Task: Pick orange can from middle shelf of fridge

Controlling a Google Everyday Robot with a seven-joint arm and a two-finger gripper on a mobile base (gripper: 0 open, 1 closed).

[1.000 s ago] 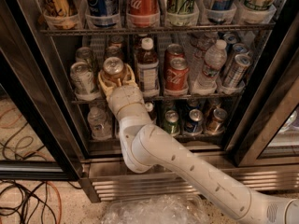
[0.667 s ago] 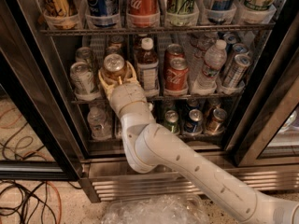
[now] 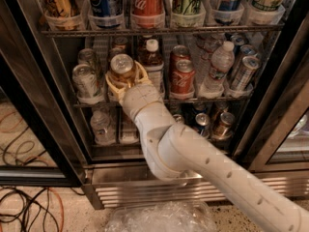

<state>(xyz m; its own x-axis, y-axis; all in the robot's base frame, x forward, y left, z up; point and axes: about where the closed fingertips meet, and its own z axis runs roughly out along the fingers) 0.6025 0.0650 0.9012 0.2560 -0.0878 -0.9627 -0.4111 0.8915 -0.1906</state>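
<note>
The gripper [image 3: 124, 77] is seen inside the fridge [image 3: 112, 193], at the front left of the middle shelf [image 3: 203, 100]. Its two cream fingers [image 3: 110, 85] are closed around the orange can [image 3: 121, 65], one on each side of the body, so that the can is held between them. The orange can is upright in its lane near the front of the shelf, with its silver lid showing above the fingers. A pale can [image 3: 86, 79] is placed just to its left, and a brown bottle [image 3: 152, 58] with a white cap just to its right. Farther right, two red cans [image 3: 182, 76] are lined up one behind the other, and a water bottle [image 3: 219, 65] is set beyond them. The white arm [image 3: 193, 153] is stretched up from the lower right, across the bottom shelf. Cables [image 3: 19, 209] are spread on the floor at the left.
</note>
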